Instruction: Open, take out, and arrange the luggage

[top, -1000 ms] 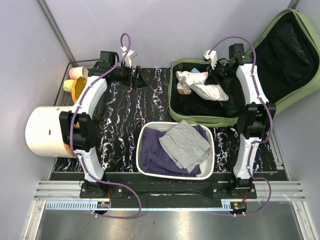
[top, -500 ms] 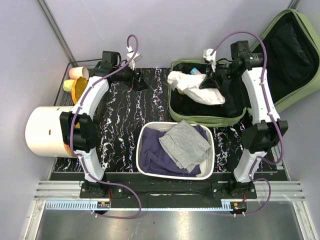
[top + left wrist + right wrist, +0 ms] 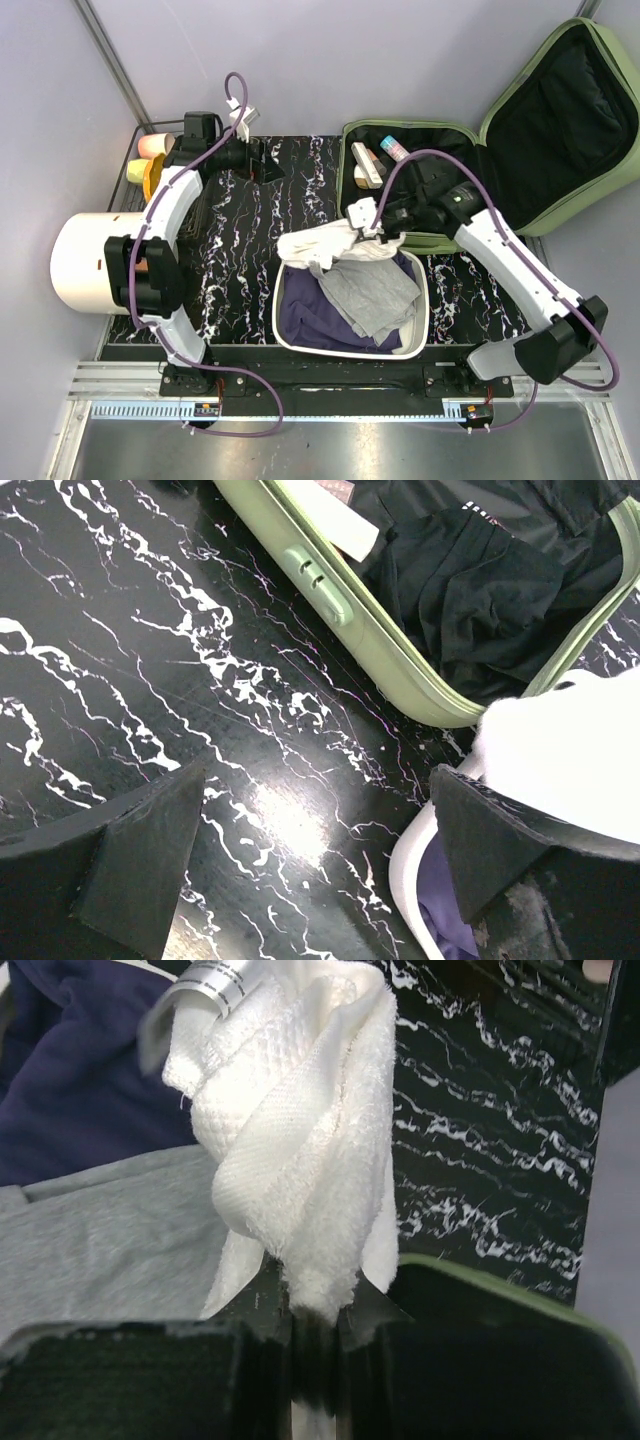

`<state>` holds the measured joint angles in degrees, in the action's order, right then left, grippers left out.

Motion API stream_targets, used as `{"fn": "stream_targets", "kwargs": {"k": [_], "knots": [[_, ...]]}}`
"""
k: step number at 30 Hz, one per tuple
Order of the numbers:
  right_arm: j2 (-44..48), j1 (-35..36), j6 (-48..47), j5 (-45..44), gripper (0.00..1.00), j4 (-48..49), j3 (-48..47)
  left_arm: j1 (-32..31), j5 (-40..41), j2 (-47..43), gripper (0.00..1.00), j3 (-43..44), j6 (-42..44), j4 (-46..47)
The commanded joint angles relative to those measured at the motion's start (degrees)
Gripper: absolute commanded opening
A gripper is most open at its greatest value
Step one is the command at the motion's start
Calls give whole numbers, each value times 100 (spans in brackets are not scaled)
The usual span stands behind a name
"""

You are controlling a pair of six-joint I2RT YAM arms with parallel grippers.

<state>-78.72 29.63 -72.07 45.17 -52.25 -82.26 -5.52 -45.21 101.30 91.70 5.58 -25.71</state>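
Note:
The olive-green luggage (image 3: 345,190) lies open at the back right, its lid (image 3: 560,110) leaning back against the wall. Black clothing (image 3: 440,190) and small toiletries (image 3: 393,148) remain inside. My right gripper (image 3: 385,228) is shut on a white towel (image 3: 325,245) and holds it over the far rim of the white bin (image 3: 283,270). In the right wrist view the towel (image 3: 300,1140) hangs bunched from the gripper (image 3: 318,1300). My left gripper (image 3: 268,160) is open and empty over the marble top, left of the luggage; in its wrist view (image 3: 318,772) the luggage wall (image 3: 330,590) shows.
The bin holds a grey garment (image 3: 375,290) on a purple one (image 3: 310,315). A big white cylinder (image 3: 85,265) stands at the left edge. A wire rack with yellow and pink cups (image 3: 150,165) is at the back left.
My right arm has swung out of the luggage toward the near left, carrying the white towel to above the bin. My left gripper has shifted slightly left.

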Motion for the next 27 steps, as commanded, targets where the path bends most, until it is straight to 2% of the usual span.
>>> {"fn": "stream_targets", "kwargs": {"k": [1,3,6,11,12,13,14,15,16,17,20,23,24,27], "knots": [[-266,429,-534,-236,0,1015,-342,77,-181,-689,99,-319,-233,427],[-293,491,-833,-403,0,1076,-335,95,-164,-830,99,-538,-181,410],[-144,535,-1799,-535,0,1033,59,139,-111,-1111,99,-819,-102,418],[769,728,-3329,-683,1,795,1728,174,-76,-1463,99,-1242,-49,471],[892,781,-3531,-841,9,734,2035,174,-93,-1498,99,-1338,-66,480],[1067,799,-3907,-982,37,725,2613,174,-111,-1534,99,-1374,-84,488],[1139,799,-3972,-1245,58,777,2879,174,-154,-1551,99,-1400,-101,480],[1218,799,-3972,-1352,74,873,3100,174,-172,-1578,99,-1427,-128,471],[1245,799,-3911,-1440,87,900,3363,174,-181,-1578,99,-1427,-128,453],[1271,799,-3815,-1528,89,918,3409,174,-198,-1595,99,-1418,-128,427],[1429,799,-3218,-1432,92,691,3182,174,-303,-1683,99,-1427,12,252],[1535,808,-2156,-1353,91,392,2638,113,-619,-1780,99,-1436,441,-142],[1544,799,-1466,-1344,91,321,2488,-35,-612,-1797,99,-1410,565,-275],[1526,799,-269,-1326,91,242,1952,-413,-419,-1728,99,-1357,909,-724]]}}
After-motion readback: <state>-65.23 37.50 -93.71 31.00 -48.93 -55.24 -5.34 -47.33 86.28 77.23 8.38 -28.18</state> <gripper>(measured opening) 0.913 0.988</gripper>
